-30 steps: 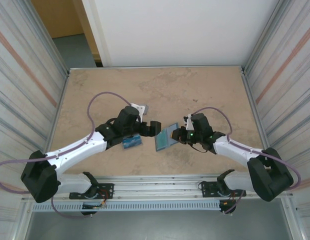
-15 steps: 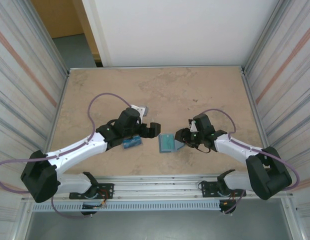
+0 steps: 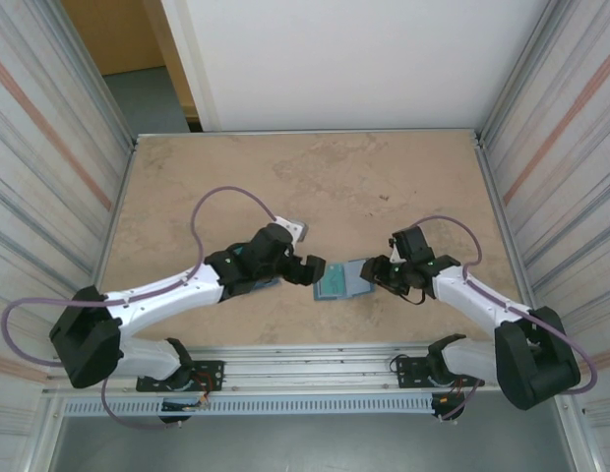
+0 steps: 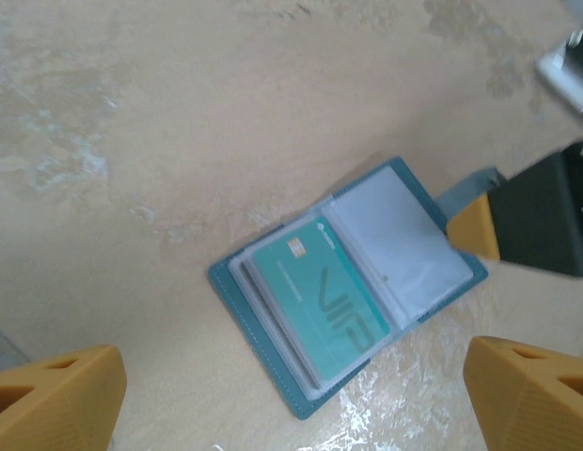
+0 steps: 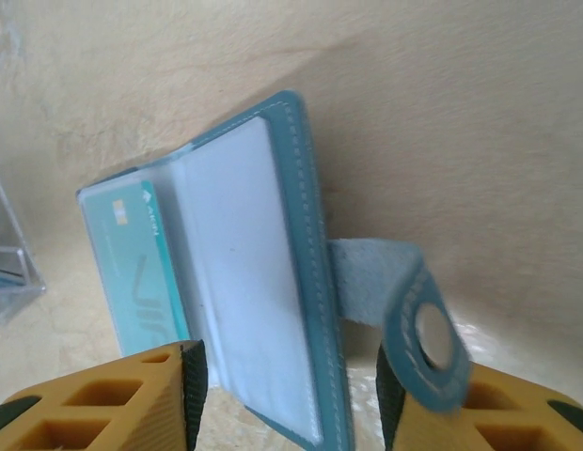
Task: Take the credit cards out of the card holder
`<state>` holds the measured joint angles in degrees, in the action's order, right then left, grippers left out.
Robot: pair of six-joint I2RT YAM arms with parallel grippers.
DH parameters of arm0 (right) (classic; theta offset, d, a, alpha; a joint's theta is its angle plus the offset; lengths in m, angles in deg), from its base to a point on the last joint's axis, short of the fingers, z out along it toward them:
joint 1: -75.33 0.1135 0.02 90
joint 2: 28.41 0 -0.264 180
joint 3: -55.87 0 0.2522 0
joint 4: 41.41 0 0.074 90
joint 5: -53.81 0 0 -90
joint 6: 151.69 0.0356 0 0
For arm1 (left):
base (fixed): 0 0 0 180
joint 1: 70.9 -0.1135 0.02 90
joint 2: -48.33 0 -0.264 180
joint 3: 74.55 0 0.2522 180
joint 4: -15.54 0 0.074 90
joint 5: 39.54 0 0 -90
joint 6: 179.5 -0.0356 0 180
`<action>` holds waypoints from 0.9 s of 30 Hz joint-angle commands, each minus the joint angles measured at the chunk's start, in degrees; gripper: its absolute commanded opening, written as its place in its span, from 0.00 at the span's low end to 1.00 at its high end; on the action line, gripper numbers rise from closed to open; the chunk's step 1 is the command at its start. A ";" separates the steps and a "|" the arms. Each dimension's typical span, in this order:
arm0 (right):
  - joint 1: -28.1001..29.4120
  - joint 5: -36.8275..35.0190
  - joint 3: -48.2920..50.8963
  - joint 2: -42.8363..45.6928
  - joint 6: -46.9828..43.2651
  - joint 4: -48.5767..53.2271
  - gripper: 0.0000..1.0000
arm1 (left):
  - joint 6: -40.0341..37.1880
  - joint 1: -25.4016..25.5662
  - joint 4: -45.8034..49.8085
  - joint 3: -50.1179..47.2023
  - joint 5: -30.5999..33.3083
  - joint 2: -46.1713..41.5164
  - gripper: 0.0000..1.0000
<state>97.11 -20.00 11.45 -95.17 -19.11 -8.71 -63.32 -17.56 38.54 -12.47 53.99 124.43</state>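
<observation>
The steel-blue card holder [image 3: 340,282] lies open on the table between both grippers. A teal-green credit card [image 4: 322,293] marked VIP sits in its left clear sleeve, with dark card edges stacked under it. The right sleeve [image 4: 400,244] looks blank. My left gripper [image 4: 291,399] hovers open and wide above the holder, its fingers [image 4: 56,395] far apart. My right gripper [image 5: 287,376] is open around the holder's right flap [image 5: 273,282], and the closing tab [image 5: 418,324] with its round snap rests against the right finger [image 5: 489,409].
A small clear plastic box [image 3: 295,228] lies under my left forearm and appears at the left edge of the right wrist view [image 5: 9,263]. Metal walls [image 3: 49,157] close in both sides of the beige table [image 3: 315,177].
My right gripper has opened and let go of the holder, which was raised and tilted and now lies flat and open. The left arm has moved a little closer to it.
</observation>
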 commanded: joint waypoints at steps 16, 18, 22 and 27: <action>-1.53 -5.98 -7.75 18.36 -3.74 12.93 0.46 | -3.29 5.81 -4.28 1.72 5.33 13.93 0.69; -0.83 -2.95 -7.62 16.94 -3.70 10.61 0.45 | -2.51 5.70 -5.16 1.63 5.03 14.67 0.69; 2.24 0.54 -7.44 12.56 -3.68 5.13 0.44 | 0.39 4.37 -7.49 0.37 3.58 15.44 0.67; 4.93 5.95 -7.50 4.08 -3.75 -2.03 0.40 | 3.61 2.06 -11.27 -2.18 0.64 15.75 0.63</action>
<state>101.32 -18.69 4.70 -88.22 -21.88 -5.46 -62.56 -14.45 30.39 -13.24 56.33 139.68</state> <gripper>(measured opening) 0.404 0.635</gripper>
